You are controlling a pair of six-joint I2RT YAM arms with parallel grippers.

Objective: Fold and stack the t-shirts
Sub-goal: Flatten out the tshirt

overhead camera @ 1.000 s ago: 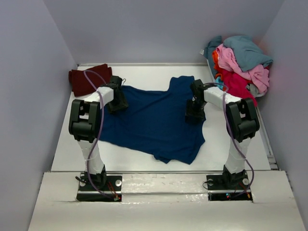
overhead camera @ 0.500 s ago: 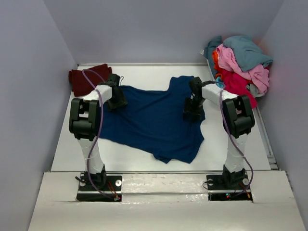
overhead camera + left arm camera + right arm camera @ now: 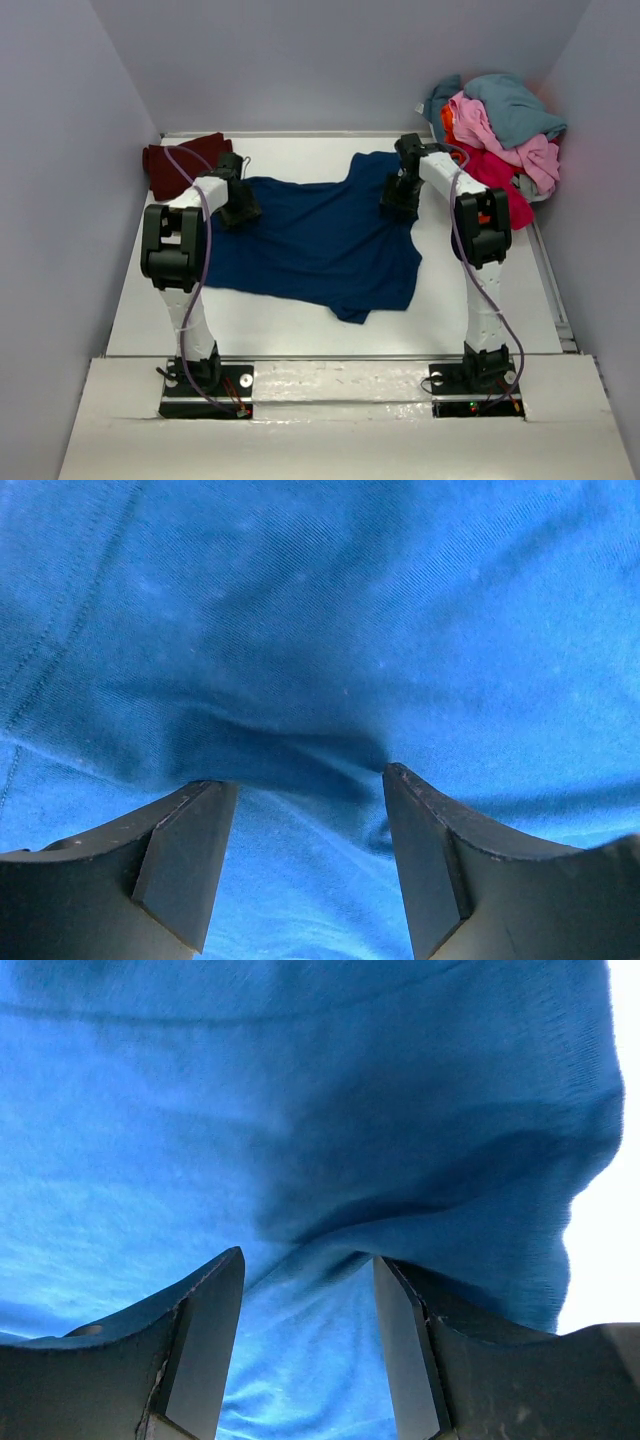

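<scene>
A navy blue t-shirt (image 3: pixel 310 245) lies spread on the white table, plain side up. My left gripper (image 3: pixel 240 212) presses down on its far left part. My right gripper (image 3: pixel 397 200) presses down on its far right part by the sleeve. In the left wrist view the gripper (image 3: pixel 305 778) has its jaws apart, with blue cloth (image 3: pixel 320 630) wrinkled between the tips. In the right wrist view the gripper (image 3: pixel 308 1257) also has its jaws apart over a raised fold of the shirt (image 3: pixel 330 1090). A dark maroon t-shirt (image 3: pixel 180 165) lies folded at the far left.
A heap of teal, pink, red and orange t-shirts (image 3: pixel 500 130) sits at the far right corner. Grey walls close in the table (image 3: pixel 300 330) on three sides. A strip of bare table shows past the shirt's right edge (image 3: pixel 615 1210).
The right gripper has moved away from the arm bases, and the navy t-shirt has slid with it toward the far wall. Its near hem has pulled further from the table's front edge.
</scene>
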